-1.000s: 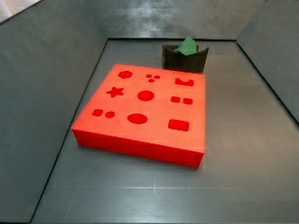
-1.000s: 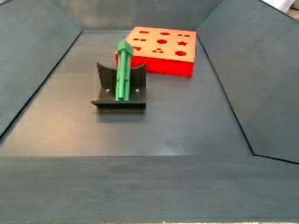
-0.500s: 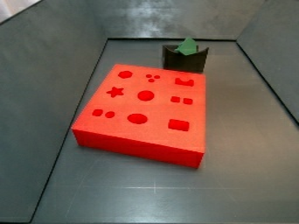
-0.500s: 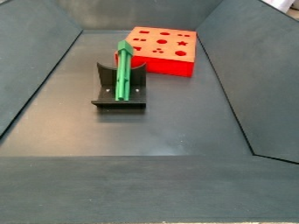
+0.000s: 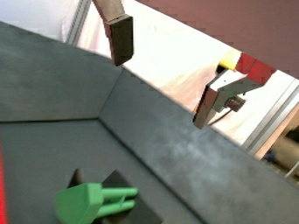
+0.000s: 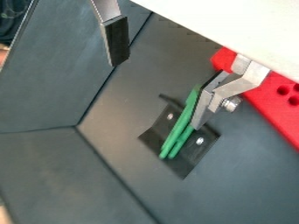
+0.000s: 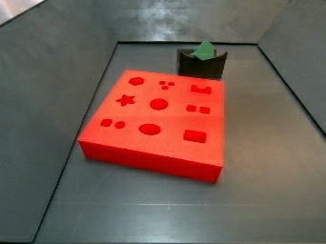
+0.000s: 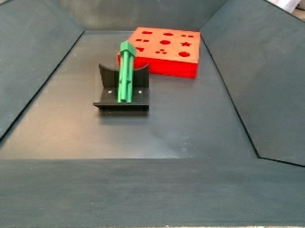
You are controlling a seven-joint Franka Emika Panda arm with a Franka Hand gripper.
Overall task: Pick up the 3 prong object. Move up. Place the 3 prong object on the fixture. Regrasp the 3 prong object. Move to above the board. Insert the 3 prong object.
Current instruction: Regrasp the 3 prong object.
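Note:
The green 3 prong object (image 8: 124, 67) stands leaning in the dark fixture (image 8: 120, 96) on the grey floor. It also shows in a side view (image 7: 201, 50) on the fixture (image 7: 200, 65) behind the red board (image 7: 159, 119). The gripper (image 6: 162, 70) is open and empty, high above the fixture. In a wrist view the green piece (image 6: 179, 134) lies below, apart from the fingers (image 6: 115, 39). In a wrist view (image 5: 93, 203) it shows below the gripper (image 5: 163, 74). The gripper does not show in the side views.
Sloped dark grey walls (image 8: 48, 80) enclose the floor. The board (image 8: 167, 50) sits beyond the fixture, near the far wall.

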